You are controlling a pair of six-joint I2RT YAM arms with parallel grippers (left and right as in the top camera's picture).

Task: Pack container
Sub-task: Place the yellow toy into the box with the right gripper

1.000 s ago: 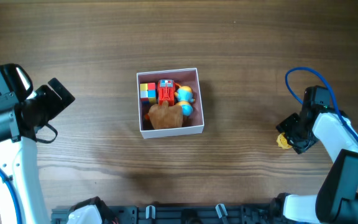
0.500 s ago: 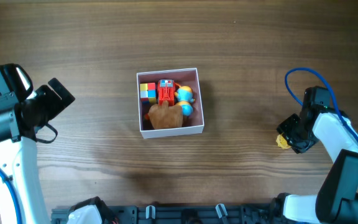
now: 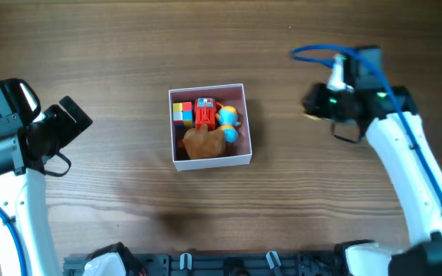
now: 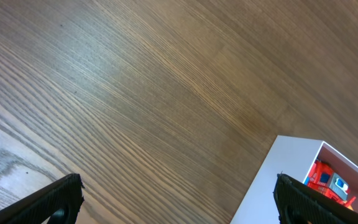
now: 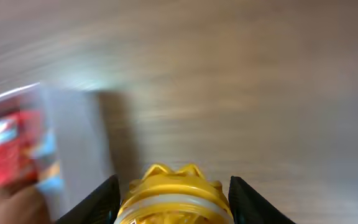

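Note:
The container [image 3: 209, 161], a square white-walled box, sits mid-table. It holds a colour cube [image 3: 182, 113], a red toy [image 3: 204, 113], a blue-and-yellow toy [image 3: 229, 125] and a brown piece [image 3: 202, 142]. My right gripper [image 3: 314, 103] is raised to the right of the container. It is shut on a yellow toy [image 5: 174, 198], which fills the space between its fingers in the right wrist view. The container's wall [image 5: 73, 143] shows blurred at the left of that view. My left gripper [image 3: 74, 119] is open and empty at the left. The container's corner [image 4: 291, 180] shows in its wrist view.
Wooden table [image 3: 129, 46] all round. A dark rail [image 3: 229, 264] runs along the front edge. The blue cable [image 3: 317, 54] loops above the right arm.
My right arm has lifted the yellow toy from the table at the right and swung up and left toward the container. The left arm has not moved.

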